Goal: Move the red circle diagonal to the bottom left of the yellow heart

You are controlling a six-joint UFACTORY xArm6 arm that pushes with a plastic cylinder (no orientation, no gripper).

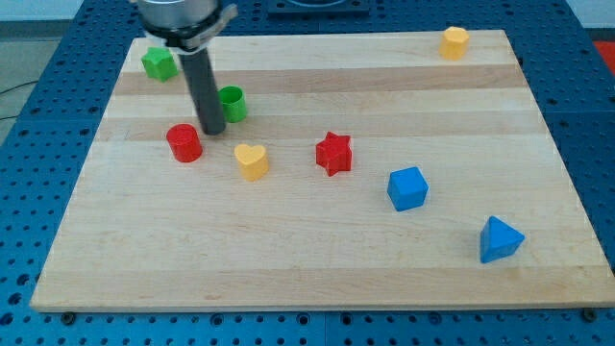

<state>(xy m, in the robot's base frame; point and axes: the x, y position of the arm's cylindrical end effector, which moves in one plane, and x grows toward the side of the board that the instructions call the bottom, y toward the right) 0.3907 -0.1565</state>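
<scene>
Red circle point(184, 142): you're looking at a short red cylinder, standing upright on its flat end, round top facing up. Round, so no heading to read; its only axis is running vertical. It's sitting on the view's left part of the wooden board point(317, 259), approx level w/ the yellow heart point(252, 161), which is lying just to its right and slightly lower, not touching.

My tip point(212, 132) is resting on the board just up-right of the red circle, near it; contact can't be told. Green ring point(232, 103) is sitting right beside the rod, on its right, partly hidden behind it.

No claw on this arm, only the dark rod, so it's grasping nothing.

Others you're seeing: green block point(159, 63) top left, shape unclear; red star point(333, 153) right of the heart; blue cube point(406, 187) farther right; blue triangle point(500, 240) bottom right; yellow block point(455, 41) top right, shape unclear.
</scene>
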